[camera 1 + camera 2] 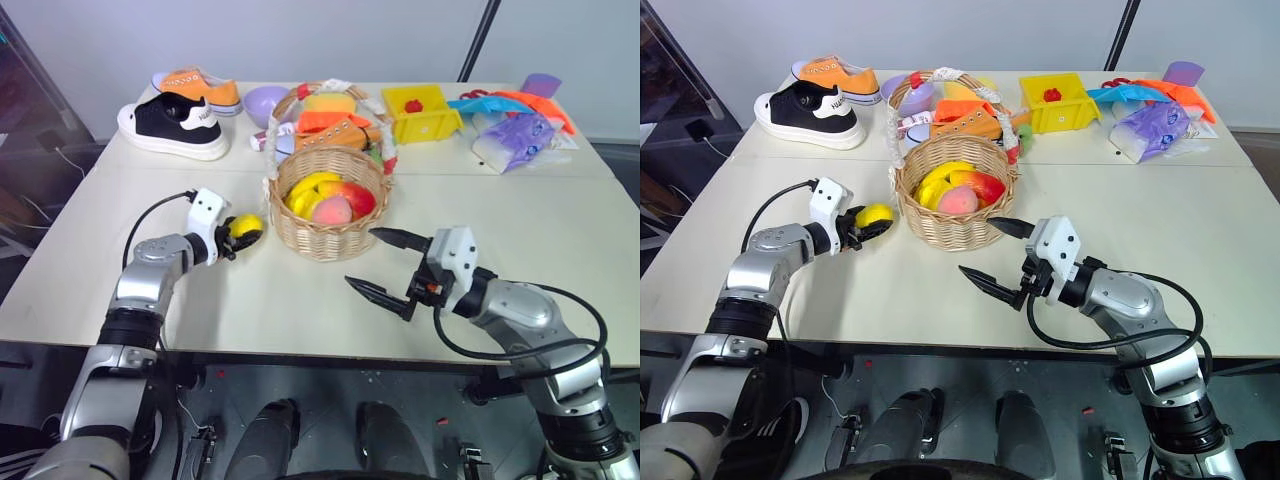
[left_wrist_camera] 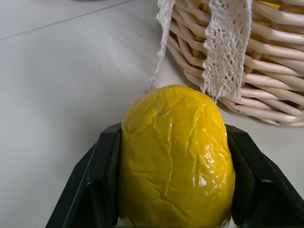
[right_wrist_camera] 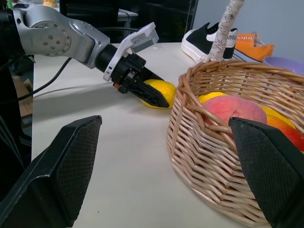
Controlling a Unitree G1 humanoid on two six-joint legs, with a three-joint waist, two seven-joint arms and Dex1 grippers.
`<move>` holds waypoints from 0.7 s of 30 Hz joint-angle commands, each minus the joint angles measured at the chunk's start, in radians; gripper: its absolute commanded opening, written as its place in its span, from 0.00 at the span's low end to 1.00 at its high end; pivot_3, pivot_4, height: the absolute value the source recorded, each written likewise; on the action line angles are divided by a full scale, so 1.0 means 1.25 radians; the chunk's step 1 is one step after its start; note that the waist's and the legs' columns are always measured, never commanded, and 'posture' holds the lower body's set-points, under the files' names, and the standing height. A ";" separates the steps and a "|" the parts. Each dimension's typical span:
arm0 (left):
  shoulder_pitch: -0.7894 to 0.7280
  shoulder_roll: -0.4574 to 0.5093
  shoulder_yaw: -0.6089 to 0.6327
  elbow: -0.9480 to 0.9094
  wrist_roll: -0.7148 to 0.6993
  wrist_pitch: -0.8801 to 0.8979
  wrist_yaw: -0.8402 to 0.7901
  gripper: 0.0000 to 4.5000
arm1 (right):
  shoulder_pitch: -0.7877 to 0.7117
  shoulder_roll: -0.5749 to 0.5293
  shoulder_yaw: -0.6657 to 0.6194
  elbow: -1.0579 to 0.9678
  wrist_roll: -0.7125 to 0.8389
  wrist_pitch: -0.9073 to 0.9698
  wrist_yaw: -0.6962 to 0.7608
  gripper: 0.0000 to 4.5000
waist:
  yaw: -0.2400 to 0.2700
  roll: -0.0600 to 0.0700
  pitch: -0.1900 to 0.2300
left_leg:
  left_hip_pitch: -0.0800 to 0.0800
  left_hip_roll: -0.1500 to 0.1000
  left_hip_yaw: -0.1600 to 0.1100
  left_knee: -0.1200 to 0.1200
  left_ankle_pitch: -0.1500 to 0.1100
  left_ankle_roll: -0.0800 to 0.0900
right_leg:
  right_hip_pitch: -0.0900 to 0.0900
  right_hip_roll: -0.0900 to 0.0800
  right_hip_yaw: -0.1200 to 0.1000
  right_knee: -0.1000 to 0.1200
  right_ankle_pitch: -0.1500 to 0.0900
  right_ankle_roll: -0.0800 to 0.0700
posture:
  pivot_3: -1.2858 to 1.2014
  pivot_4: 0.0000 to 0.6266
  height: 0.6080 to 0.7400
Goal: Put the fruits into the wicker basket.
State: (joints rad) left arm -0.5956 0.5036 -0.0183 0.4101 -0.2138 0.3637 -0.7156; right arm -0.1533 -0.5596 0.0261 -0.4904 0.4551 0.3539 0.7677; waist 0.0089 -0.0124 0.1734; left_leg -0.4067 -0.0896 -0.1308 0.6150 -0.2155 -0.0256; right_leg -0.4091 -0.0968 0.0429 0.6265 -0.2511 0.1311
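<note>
**Lemon gripped just beside the basket, right arm idle**

Nearest the robot, the right gripper (image 1: 378, 262) hangs well above the bare front of the tabletop (image 1: 560, 240) with its two black fingers spread wide and nothing between them. It points toward the wicker basket (image 1: 330, 235), which sits just beyond it, but it touches neither basket nor fruit.

A little farther in and to the left, the left gripper (image 1: 240, 236) has its fingers closed on the bright yellow lemon (image 1: 247, 224). In the left wrist view the lemon (image 2: 175, 156) stands between the two black fingers (image 2: 102, 185), its long axis running along them and its far end sticking out toward the woven wall. The lemon appears to rest on or just above the tabletop, close beside the basket's left wall; a strip of white lace hangs from the handle right ahead of it.

That is the relation the coming move seems to turn on: the basket lies to the right of the held lemon, with its rim higher than the fruit, so the left arm would likely have to lift before crossing over. The left arm is plainly the one to do it.

Inside the basket lie a pink-orange peach (image 1: 332, 209), yellow pieces and a red-yellow piece. Beyond, at the far side, are sneakers (image 1: 172, 124) and a yellow plastic bin (image 1: 422, 114).
</note>
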 commanded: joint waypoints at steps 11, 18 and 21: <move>0.086 -0.020 0.175 -0.525 -0.280 0.273 0.094 0.50 | 0.041 0.016 -0.090 0.023 -0.003 -0.057 -0.041 1.00 | 0.004 -0.001 0.000 | 0.000 0.000 0.000 0.001 0.000 0.000 | 0.000 0.000 0.000 0.000 0.000 0.000 | 0.52 0.24 1.00; -0.106 -0.229 0.068 -0.419 -0.190 0.242 0.284 0.50 | -0.022 0.032 -0.087 0.096 -0.025 -0.101 -0.047 1.00 | 0.000 -0.001 0.000 | 0.000 -0.001 0.000 0.004 0.000 0.000 | 0.003 0.000 0.000 0.000 0.001 0.002 | 0.52 0.24 1.00; -0.163 -0.287 0.065 -0.330 -0.161 0.187 0.328 0.50 | -0.020 0.025 -0.088 0.106 -0.036 -0.120 -0.039 1.00 | -0.005 -0.001 0.000 | 0.000 0.000 0.001 0.003 0.000 0.000 | 0.002 0.001 0.000 0.001 0.001 0.002 | 0.52 0.24 1.00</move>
State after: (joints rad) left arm -0.7635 0.1485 0.0505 -0.0271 -0.4383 0.6416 -0.3381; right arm -0.1726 -0.5277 -0.0671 -0.3504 0.4133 0.2326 0.7140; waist 0.0029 -0.0135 0.1735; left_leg -0.4062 -0.0898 -0.1298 0.6187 -0.2153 -0.0257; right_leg -0.4073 -0.0955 0.0431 0.6274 -0.2500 0.1332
